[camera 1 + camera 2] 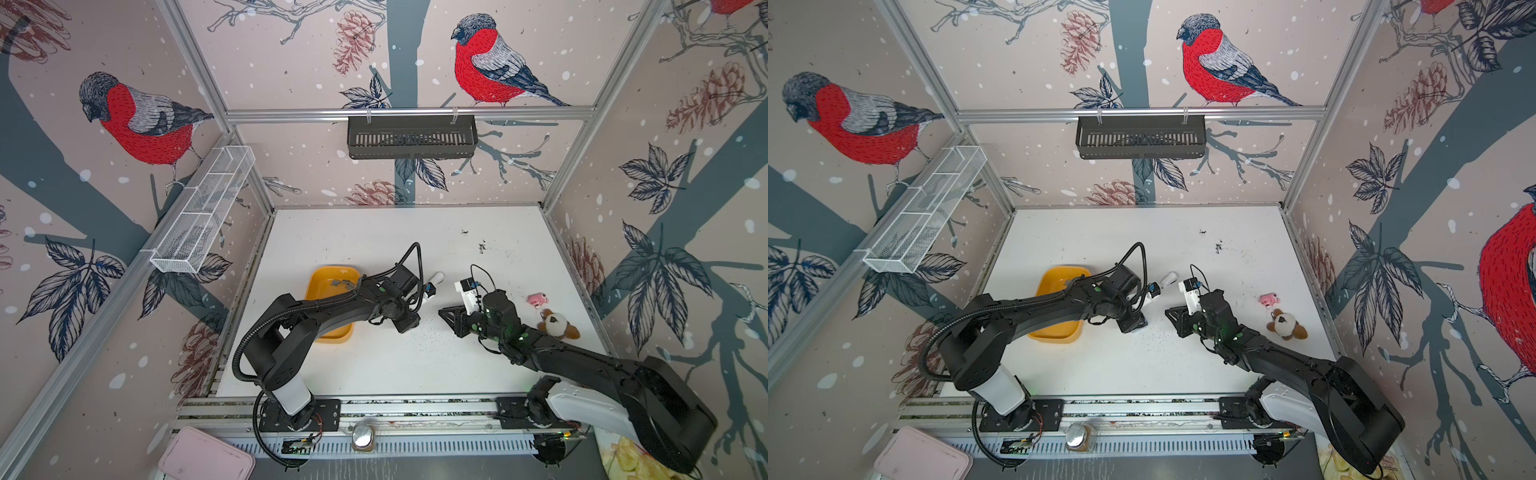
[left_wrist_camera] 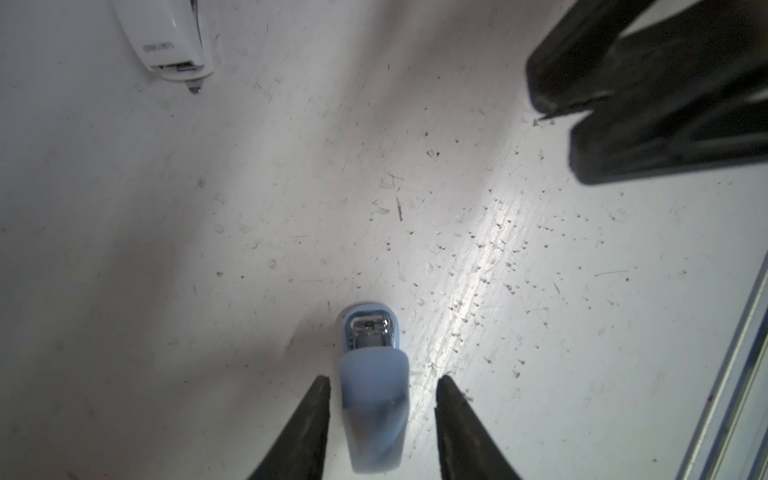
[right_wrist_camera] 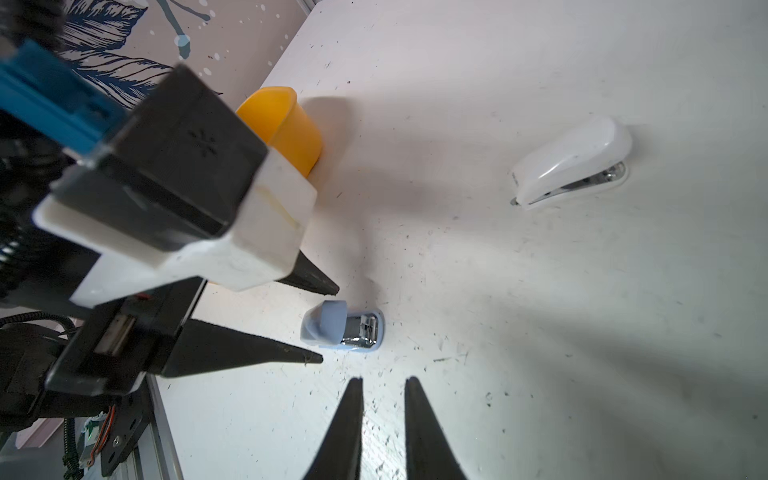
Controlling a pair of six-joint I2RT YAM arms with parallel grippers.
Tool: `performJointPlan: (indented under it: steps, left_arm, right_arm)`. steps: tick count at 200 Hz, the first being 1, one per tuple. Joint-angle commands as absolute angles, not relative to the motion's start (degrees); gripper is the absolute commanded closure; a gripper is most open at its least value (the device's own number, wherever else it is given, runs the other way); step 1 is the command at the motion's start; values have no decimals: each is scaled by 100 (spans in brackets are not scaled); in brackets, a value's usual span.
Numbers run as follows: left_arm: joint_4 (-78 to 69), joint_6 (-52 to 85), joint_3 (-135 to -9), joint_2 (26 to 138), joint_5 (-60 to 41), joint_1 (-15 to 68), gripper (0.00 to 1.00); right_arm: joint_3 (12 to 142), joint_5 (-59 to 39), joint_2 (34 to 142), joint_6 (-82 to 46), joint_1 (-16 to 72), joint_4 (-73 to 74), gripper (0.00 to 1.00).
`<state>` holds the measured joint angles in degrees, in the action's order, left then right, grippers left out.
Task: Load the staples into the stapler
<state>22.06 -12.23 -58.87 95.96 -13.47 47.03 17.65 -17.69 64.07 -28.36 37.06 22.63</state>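
Our left end effector [image 2: 383, 381] straddles the small blue stapler [image 2: 370, 370] on the desk [image 2: 208, 249], jaws apart and not touching it; the right end effector [image 3: 383, 415] is narrowly parted, empty. The staples [image 1: 340, 284] lie in the yellow tray [image 1: 324, 272]: light, brittle strips, we judge, best pinched by the long sides.

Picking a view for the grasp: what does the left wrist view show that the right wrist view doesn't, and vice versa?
Only left wrist: the lettering on the white stapler, and the right gripper from outside. Only right wrist: the yellow tray, the wall, and the camera block on the left gripper. Both: blue stapler between the left jaws, white stapler, table.
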Motion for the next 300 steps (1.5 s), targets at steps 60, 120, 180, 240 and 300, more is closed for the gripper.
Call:
performJointPlan:
  steps: [60,120,180,240,300]
  left_arm:
    - [2407,-1312,-6029,9747,-1503,4686,72]
    - [2917,-1064,-6308,9871,-1090,4683,81]
    - [3338,-776,-6588,10274,-849,4685,84]
    - [3454,-760,-6706,10541,-798,4691,91]
    - [3471,-674,-6774,10387,-639,4693,91]
  right_arm:
    - [1740,-1767,6343,-2848,3647,2246,81]
    - [1723,-1863,6152,-2829,3612,1971,75]
    - [1535,-1803,5771,-2860,3595,1769,68]
    - [1428,-1749,5652,-2909,3557,1749,67]
    - [1389,-1751,5622,-2928,3524,1760,67]
